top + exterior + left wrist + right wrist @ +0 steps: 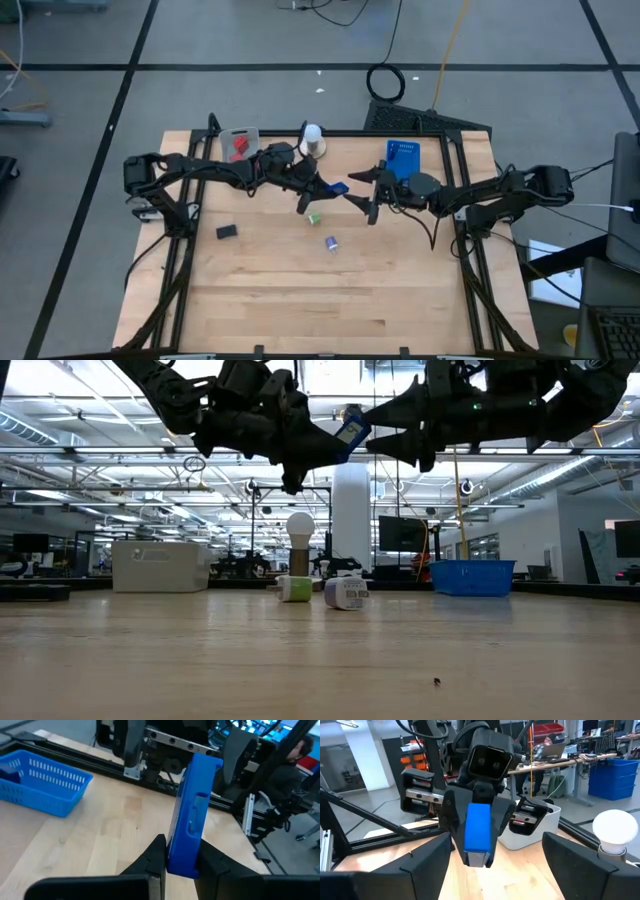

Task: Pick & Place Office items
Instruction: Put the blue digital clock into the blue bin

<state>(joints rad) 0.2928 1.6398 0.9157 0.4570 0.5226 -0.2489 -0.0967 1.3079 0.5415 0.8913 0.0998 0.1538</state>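
Blue plastic rectangular block [192, 815] is clamped upright in the closed left gripper [181, 855], held mid-air above the table centre. Right gripper [492, 855] faces it, jaws wide and empty, just short of the block. Risk: a handover appears intended; if the left lets go before the right closes, the block drops. Below lie a green-and-white item [313, 218], a purple-and-white item [331, 243] and a black block [227, 232]. White bulb on grey base [312, 137] stands near; blue mesh tray [40, 782] seems unobstructed.
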